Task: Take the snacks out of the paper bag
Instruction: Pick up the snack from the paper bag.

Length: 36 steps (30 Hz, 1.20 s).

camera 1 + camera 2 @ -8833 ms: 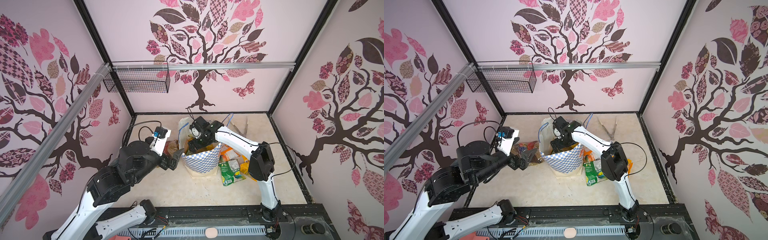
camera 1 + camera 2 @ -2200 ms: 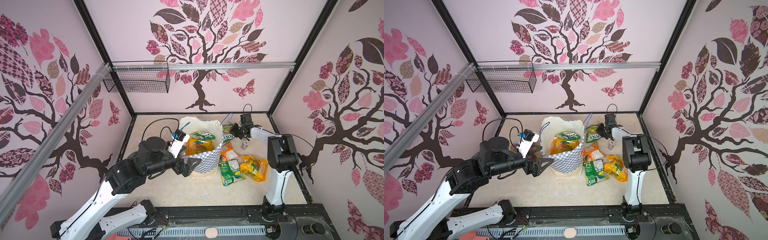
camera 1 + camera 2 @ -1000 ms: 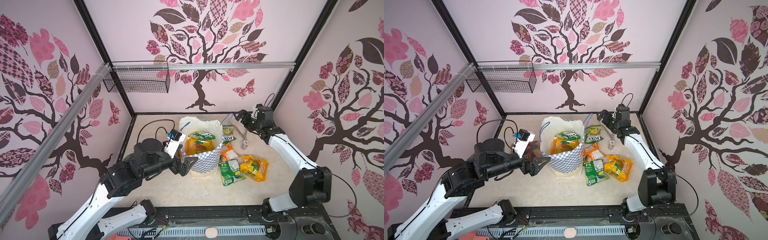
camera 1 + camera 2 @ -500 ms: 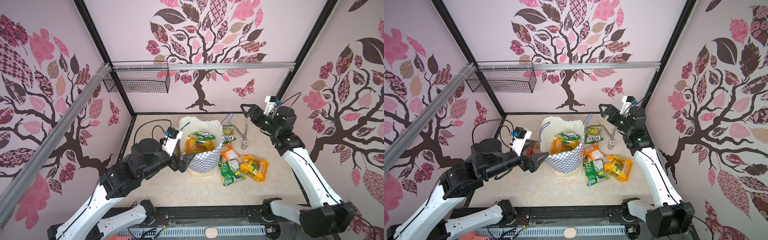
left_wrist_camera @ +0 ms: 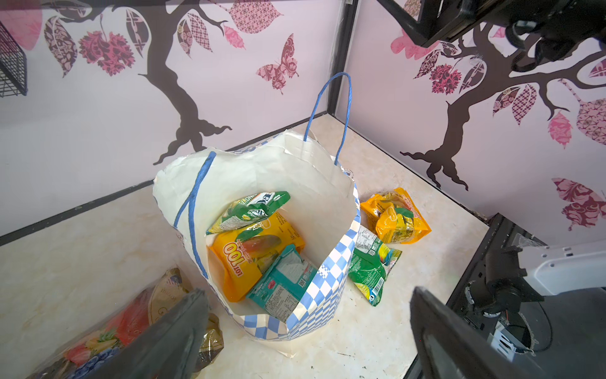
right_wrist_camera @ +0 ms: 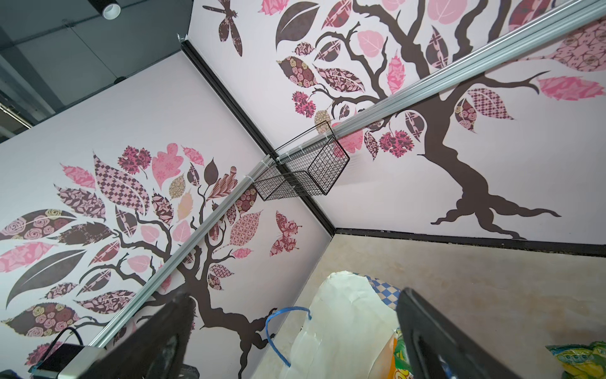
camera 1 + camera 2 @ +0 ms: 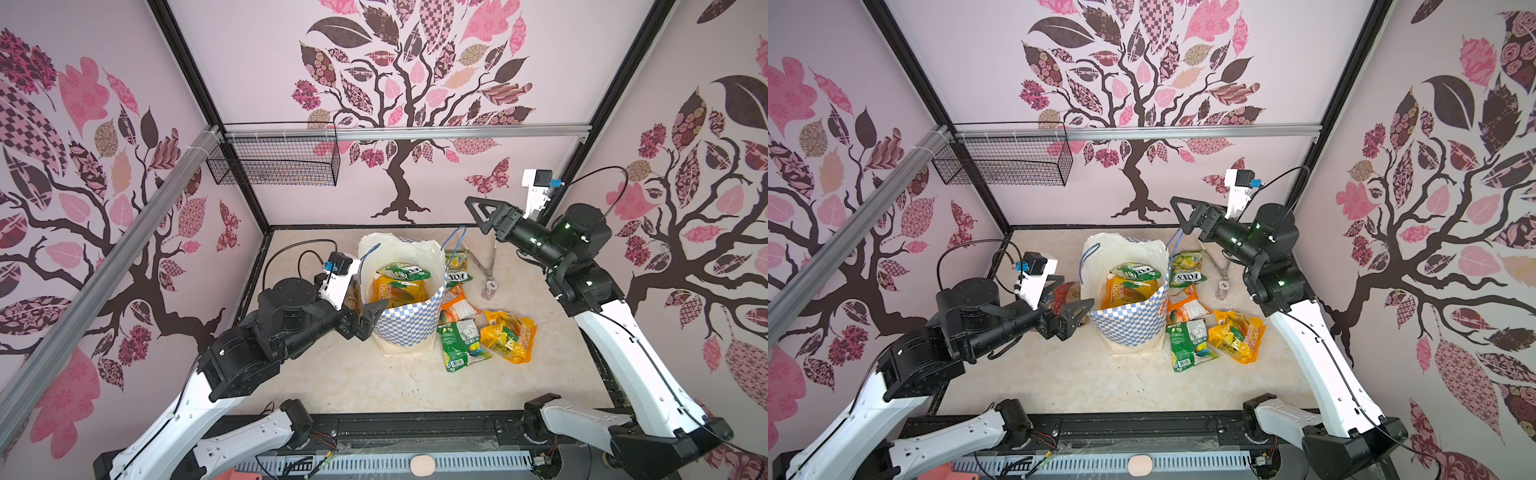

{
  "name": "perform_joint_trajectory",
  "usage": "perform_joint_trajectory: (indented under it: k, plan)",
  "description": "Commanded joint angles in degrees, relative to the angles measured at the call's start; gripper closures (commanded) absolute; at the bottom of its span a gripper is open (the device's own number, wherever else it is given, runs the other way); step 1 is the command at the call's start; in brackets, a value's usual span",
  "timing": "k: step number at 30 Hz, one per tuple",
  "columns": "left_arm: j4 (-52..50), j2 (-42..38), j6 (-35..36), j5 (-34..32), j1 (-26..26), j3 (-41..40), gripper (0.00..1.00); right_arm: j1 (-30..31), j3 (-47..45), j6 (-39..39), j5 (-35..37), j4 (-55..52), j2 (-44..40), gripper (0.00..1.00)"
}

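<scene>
Up swings my right gripper (image 7: 484, 212), right of centre — wide open, empty; left gripper (image 7: 368, 319) likewise, beside the paper bag (image 7: 409, 330).

Top views: overhead, whole cell. L wrist: near paper bag (image 5: 314, 187). R wrist: faces wire basket (image 6: 301, 172).

a yellow packet (image 5: 255, 252) inside the paper bag (image 5: 328, 295) says "lot 100". a green and yellow packet (image 7: 1187, 270) on the floor (image 7: 1100, 382) just beside the bag says "fox's", upside down in both top views. the small print elsewhere is too tiny to read.
</scene>
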Motion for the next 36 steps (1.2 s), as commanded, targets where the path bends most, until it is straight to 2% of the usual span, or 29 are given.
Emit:
perform_joint_trajectory:
  k: [1, 10, 16, 24, 36]
  plan:
    - [1.2, -0.6, -0.1, -1.6, -0.2, -1.2, 0.02, 2.3, 4.6, -5.3, -1.5, -3.9, 1.1, 0.00]
    - [2.0, -0.6, -0.4, -4.2, -0.2, -1.2, 0.02, 11.9, 13.9, -17.9, 0.9, -16.9, 7.1, 0.00]
    - [1.7, -1.0, -0.7, -6.2, -0.2, -1.5, 0.02, 13.8, 17.7, -21.0, -0.5, -23.8, 11.3, 0.00]
    - [1.4, -1.0, -1.1, -7.6, -0.2, -1.6, 0.02, 22.1, 27.6, -33.3, 11.5, -41.5, 20.9, 0.01]
    - [0.1, -2.5, -1.7, -10.0, -0.2, -2.0, 0.02, 22.2, 29.1, -36.5, 19.5, -49.5, 31.4, 0.01]
